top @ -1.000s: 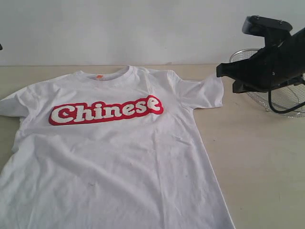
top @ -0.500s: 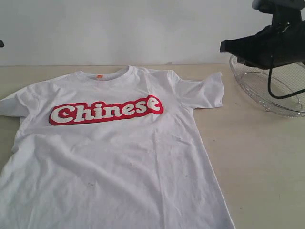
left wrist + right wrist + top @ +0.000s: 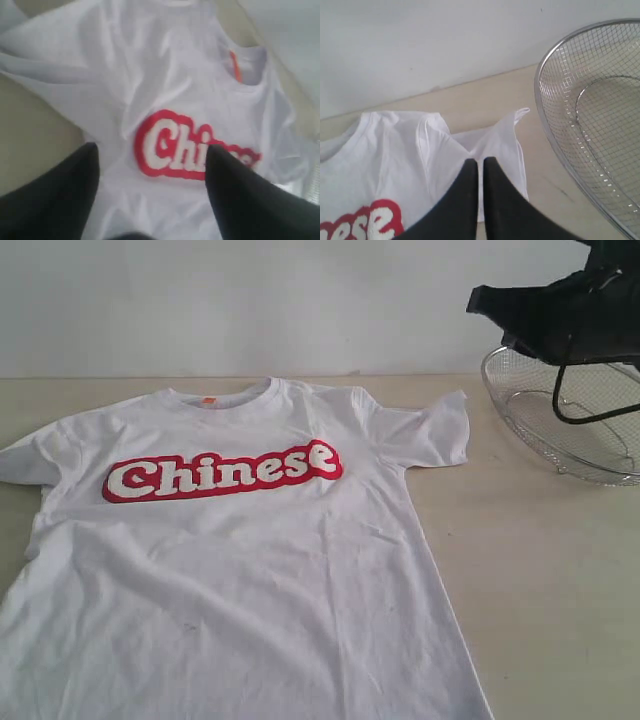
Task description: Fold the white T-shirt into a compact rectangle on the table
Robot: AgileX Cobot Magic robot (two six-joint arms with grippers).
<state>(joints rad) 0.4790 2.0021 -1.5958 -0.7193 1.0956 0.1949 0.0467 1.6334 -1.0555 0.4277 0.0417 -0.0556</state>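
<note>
**Item:** white T-shirt (image 3: 240, 570), one. It lies spread flat and face up on the table (image 3: 540, 570), red lettering showing, no fold made yet.

**Left gripper** (image 3: 151, 150), one: jaws spread wide, holding nothing, hovering off to the left of the lettering.

**Right gripper** (image 3: 480, 162), one: jaws pressed together, empty, raised to the right of the nearer sleeve.

**Wire-mesh basket** (image 3: 590, 455), one: beside the shirt, apart from it.

**Handling note:** I judge the first fold is due. Pinch a single layer at the sleeve edge and carry it inward evenly, without dragging the body cloth.
</note>
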